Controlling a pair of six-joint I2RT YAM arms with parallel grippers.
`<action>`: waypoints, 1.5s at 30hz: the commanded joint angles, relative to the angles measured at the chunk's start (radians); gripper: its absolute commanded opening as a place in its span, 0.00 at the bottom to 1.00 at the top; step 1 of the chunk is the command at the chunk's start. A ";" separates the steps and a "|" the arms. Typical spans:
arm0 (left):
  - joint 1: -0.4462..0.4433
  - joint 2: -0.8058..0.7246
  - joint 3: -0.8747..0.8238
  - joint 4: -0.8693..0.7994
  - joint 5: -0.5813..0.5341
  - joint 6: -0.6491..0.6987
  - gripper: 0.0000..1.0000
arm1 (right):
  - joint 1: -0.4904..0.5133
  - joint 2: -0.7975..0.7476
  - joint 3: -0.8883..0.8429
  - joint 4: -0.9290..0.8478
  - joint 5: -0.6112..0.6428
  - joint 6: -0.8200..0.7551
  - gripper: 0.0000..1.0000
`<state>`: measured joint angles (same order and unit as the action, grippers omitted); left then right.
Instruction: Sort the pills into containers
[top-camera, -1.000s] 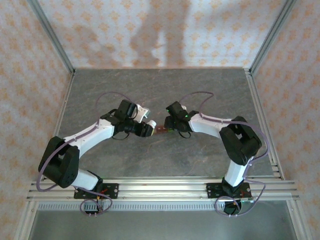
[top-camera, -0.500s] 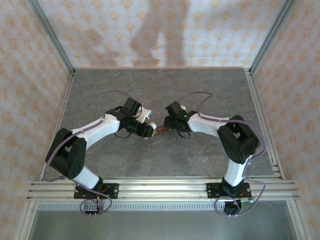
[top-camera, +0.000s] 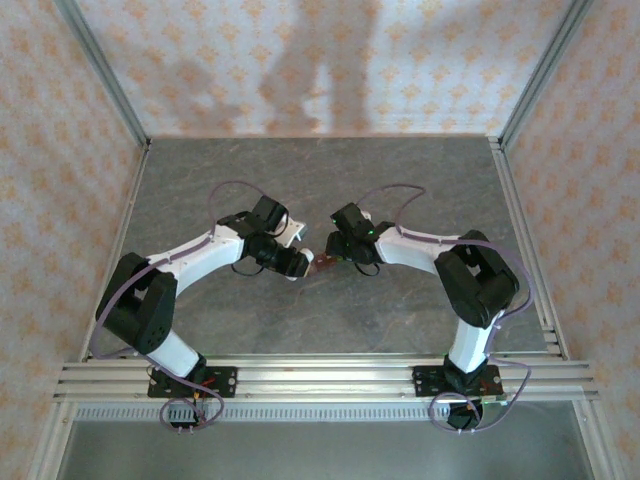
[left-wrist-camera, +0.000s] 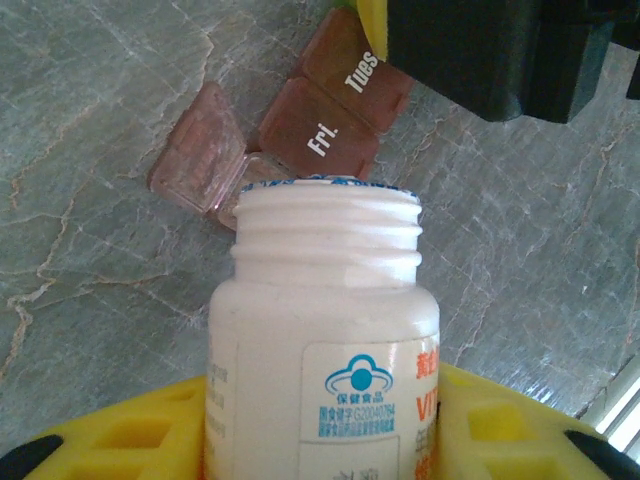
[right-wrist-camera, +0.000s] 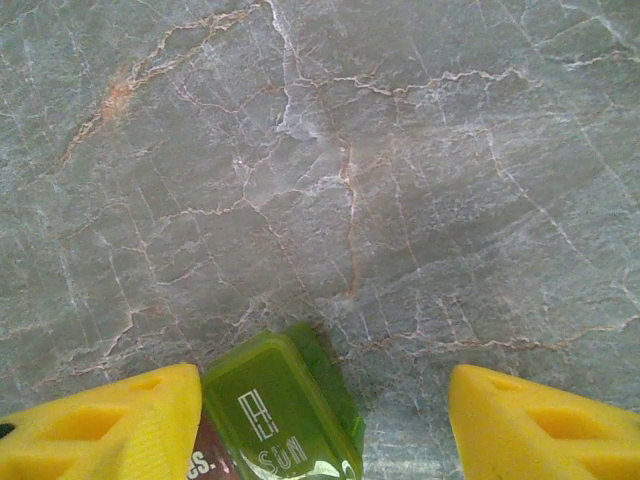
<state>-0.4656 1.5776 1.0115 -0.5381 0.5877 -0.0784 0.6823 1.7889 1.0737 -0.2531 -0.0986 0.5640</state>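
The containers are a reddish-brown strip lying on the table, with lids marked "Fri." and "Tues" and one pink lid flipped open. The strip's green end, marked "SUN", lies between my right gripper's wide-apart yellow fingers, against the left finger. My left gripper is shut on an uncapped white pill bottle, whose mouth is tipped toward the open compartment. From above, both grippers meet over the strip mid-table. The pills are hidden.
The grey marbled table has bare room behind and in front of the arms. Aluminium posts and patterned walls close it in on three sides. A metal rail runs along the near edge by the arm bases.
The left arm's elbow has swung inward and its gripper has shifted slightly toward the strip with the bottle. The right gripper has stayed over the green end.
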 joint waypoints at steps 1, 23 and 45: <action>-0.013 0.006 0.032 -0.039 -0.009 0.008 0.00 | 0.005 -0.065 -0.006 -0.008 0.013 0.002 0.67; -0.030 0.062 0.097 -0.122 -0.029 0.007 0.00 | 0.005 -0.027 -0.034 0.009 -0.027 -0.011 0.67; -0.034 0.113 0.151 -0.217 -0.045 0.024 0.00 | 0.006 0.004 -0.056 0.022 -0.029 0.004 0.66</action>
<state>-0.4911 1.6783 1.1328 -0.7036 0.5663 -0.0772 0.6827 1.7851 1.0435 -0.2333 -0.1394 0.5636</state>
